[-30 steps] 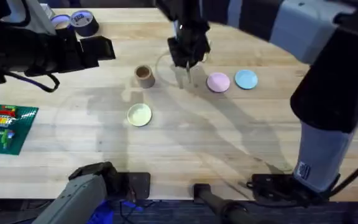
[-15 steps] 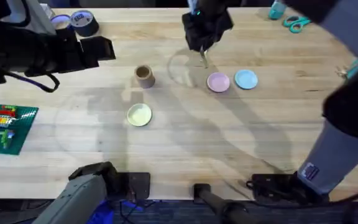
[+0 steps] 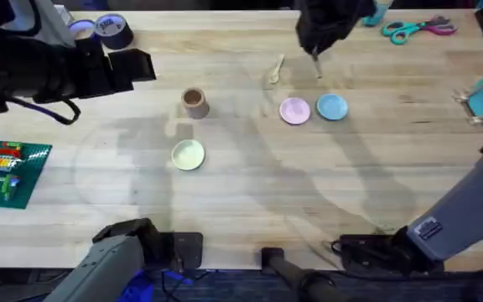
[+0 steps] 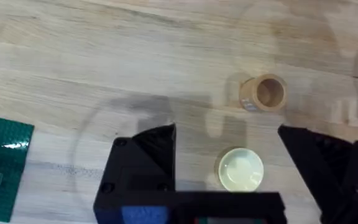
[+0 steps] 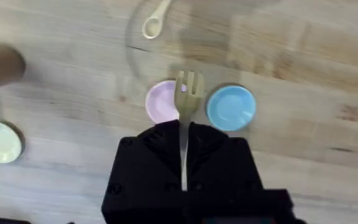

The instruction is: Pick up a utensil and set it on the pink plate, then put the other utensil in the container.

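**Fork held above the plates**

Now the right gripper (image 5: 183, 163) is pinched tight on the wooden fork (image 5: 188, 94), whose handle runs between the pressed-together fingers and whose tines stick out beyond the tips. Past the tines lie the pink plate (image 5: 162, 101) and the blue plate (image 5: 230, 107), side by side. The spoon (image 5: 155, 21) rests on the table farther out, the container (image 3: 194, 102) well off to one side. The left gripper (image 4: 229, 155) is spread wide above the table, off to the left of the yellow dish (image 4: 241, 169).
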Controlling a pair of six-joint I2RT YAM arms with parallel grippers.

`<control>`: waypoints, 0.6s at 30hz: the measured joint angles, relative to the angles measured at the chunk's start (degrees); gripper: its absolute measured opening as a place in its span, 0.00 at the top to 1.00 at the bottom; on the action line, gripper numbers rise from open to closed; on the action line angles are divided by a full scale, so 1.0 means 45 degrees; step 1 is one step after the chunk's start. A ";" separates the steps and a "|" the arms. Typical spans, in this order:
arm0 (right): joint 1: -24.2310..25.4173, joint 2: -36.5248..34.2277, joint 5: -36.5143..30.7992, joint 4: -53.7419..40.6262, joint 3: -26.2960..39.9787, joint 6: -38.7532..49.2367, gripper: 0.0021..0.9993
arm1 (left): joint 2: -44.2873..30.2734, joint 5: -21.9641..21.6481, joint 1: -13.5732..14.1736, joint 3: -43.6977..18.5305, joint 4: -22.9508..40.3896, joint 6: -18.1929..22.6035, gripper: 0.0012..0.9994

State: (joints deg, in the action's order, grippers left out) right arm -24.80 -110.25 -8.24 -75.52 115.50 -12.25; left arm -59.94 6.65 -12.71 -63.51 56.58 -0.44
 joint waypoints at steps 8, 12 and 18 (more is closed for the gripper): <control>0.1054 0.2037 0.0129 0.0488 -0.1293 0.0199 0.97 | 0.0000 -0.0003 0.0000 0.0000 0.0000 -0.0003 0.01; 0.1264 0.3163 0.0121 0.1354 -0.3004 0.0297 0.97 | 0.0000 -0.0002 0.0000 0.0000 -0.0020 -0.0003 0.01; 0.1263 0.3628 0.0143 0.2266 -0.4671 0.0365 0.97 | 0.0000 0.0002 0.0000 0.0000 -0.0044 -0.0003 0.00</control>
State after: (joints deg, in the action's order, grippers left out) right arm -19.11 -93.93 -7.60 -65.32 94.48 -10.61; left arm -59.94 6.66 -12.71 -63.51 56.38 -0.45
